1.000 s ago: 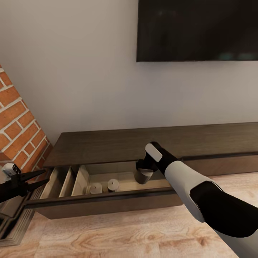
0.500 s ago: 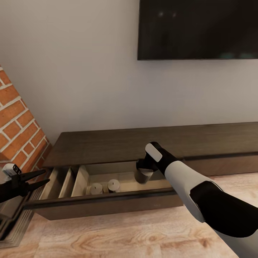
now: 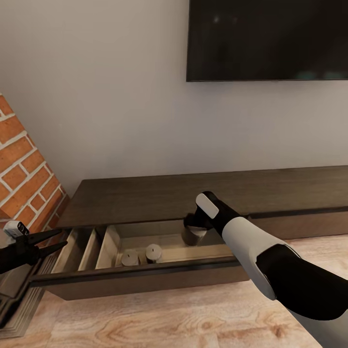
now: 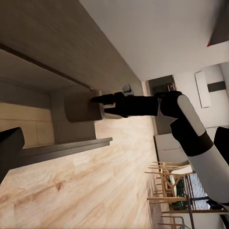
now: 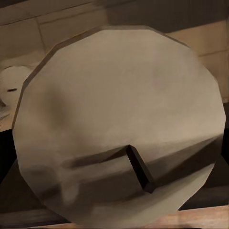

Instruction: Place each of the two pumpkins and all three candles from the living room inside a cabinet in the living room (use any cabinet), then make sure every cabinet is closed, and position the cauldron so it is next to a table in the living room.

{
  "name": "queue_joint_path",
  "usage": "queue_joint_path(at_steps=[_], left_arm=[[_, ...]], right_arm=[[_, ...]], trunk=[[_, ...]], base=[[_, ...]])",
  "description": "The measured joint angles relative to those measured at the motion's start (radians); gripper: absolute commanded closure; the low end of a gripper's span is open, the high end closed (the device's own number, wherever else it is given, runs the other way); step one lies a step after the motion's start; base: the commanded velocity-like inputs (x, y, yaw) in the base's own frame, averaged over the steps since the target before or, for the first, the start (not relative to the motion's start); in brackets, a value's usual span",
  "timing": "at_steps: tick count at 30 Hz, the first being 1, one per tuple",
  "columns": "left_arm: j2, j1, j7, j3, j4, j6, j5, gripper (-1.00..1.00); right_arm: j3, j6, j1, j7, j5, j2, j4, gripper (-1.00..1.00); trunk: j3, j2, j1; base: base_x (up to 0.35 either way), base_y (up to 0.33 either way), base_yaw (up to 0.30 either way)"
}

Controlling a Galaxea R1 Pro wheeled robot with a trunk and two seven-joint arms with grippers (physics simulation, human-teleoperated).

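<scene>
The long dark-brown cabinet (image 3: 159, 195) stands against the wall with its wide drawer (image 3: 145, 279) pulled out. Two stubby tan candles (image 3: 129, 258) (image 3: 153, 252) stand side by side inside the drawer. My right gripper (image 3: 192, 228) is shut on a third candle (image 3: 194, 237), held upright in the drawer's right part. The right wrist view looks straight at that candle's top (image 5: 119, 109) and its dark wick (image 5: 140, 168). The left wrist view shows that candle (image 4: 81, 107) from the side, in the right gripper (image 4: 101, 101). My left gripper (image 3: 57, 240) hangs open beside the drawer's left end.
A brick fireplace surround (image 3: 24, 174) rises at the left, with a dark grate (image 3: 12, 295) at floor level. A black TV (image 3: 268, 38) hangs above the cabinet. Wooden dividers (image 3: 89, 249) split the drawer's left part. Light wood floor (image 3: 169, 324) lies in front.
The head view has shifted slightly, showing more of the drawer's inside. The right gripper still holds the candle in the drawer, and the left arm has stayed still.
</scene>
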Motion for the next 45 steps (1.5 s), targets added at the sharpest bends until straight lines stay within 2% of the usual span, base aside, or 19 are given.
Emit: queue_joint_path(at_steps=[5, 9, 12, 43, 45], left_arm=[[0.000, 0.000, -0.001, 0.002, 0.000, 0.001, -0.001, -1.00], [0.000, 0.000, -0.001, 0.003, 0.000, 0.001, -0.001, -1.00], [0.000, 0.000, -0.001, 0.003, 0.000, 0.001, 0.000, -1.00], [0.000, 0.000, -0.001, 0.003, 0.000, 0.001, 0.000, -1.00], [0.000, 0.000, -0.001, 0.003, 0.000, 0.001, 0.000, -1.00]], right_arm=[[0.005, -0.016, 0.000, 0.000, -0.003, 0.000, 0.000, 1.00], [0.063, -0.026, 0.000, 0.000, -0.002, 0.000, 0.000, 1.00], [0.081, -0.040, 0.000, 0.000, -0.003, 0.000, 0.000, 1.00], [0.085, -0.046, 0.000, 0.011, -0.006, 0.000, -0.001, 1.00], [0.085, -0.046, 0.000, 0.011, -0.006, 0.000, -0.001, 1.00]], trunk=[[-0.003, -0.007, 0.004], [-0.016, -0.035, 0.019], [-0.025, -0.056, 0.031], [-0.122, -0.273, 0.149], [-0.130, -0.273, 0.151]], base=[[0.000, 0.000, 0.000], [0.000, 0.000, 0.000], [0.000, 0.000, 0.000], [0.000, 0.000, 0.000], [0.000, 0.000, 0.000]])
